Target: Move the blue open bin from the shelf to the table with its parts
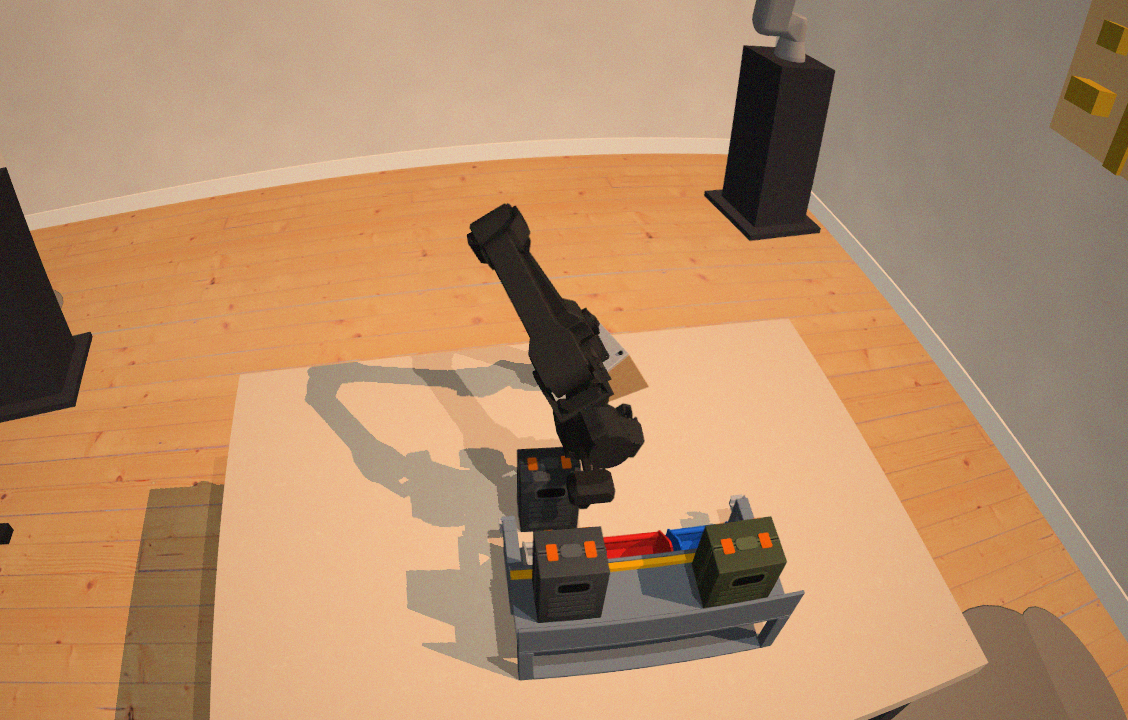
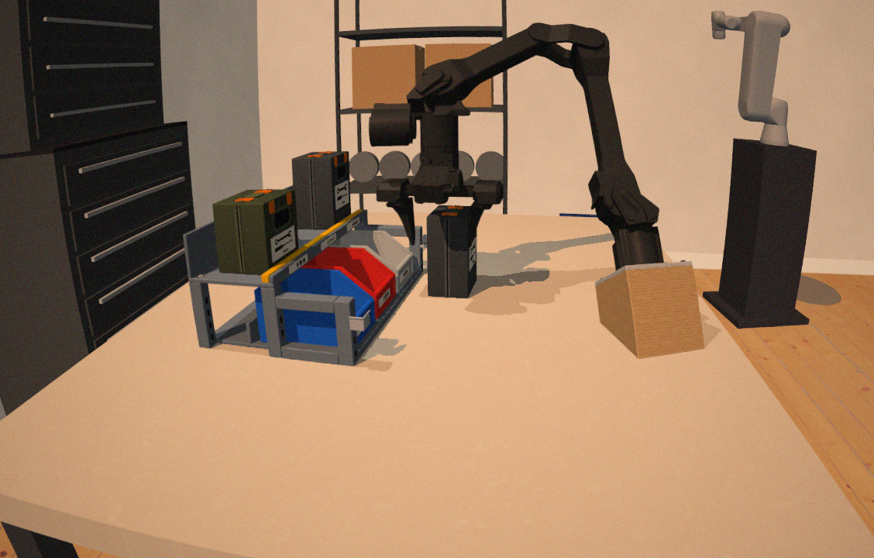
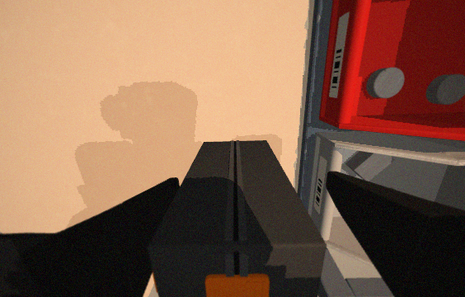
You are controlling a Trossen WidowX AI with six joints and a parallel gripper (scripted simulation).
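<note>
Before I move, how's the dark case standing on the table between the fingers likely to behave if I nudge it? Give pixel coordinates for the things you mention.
The dark case [image 1: 547, 501] [image 2: 449, 256] [image 3: 236, 231] looks boxy and rigid, so it probably won't flex. Being tall on a narrow base, it may tip if pushed high. Its flat, plain sides could let the fingers slide; its weight I can't tell.

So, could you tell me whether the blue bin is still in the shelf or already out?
In: the blue bin sits behind the shelf's grey end frame.

The matt blue bin [image 1: 686, 538] [image 2: 308, 305] looks like smooth plastic.
</note>
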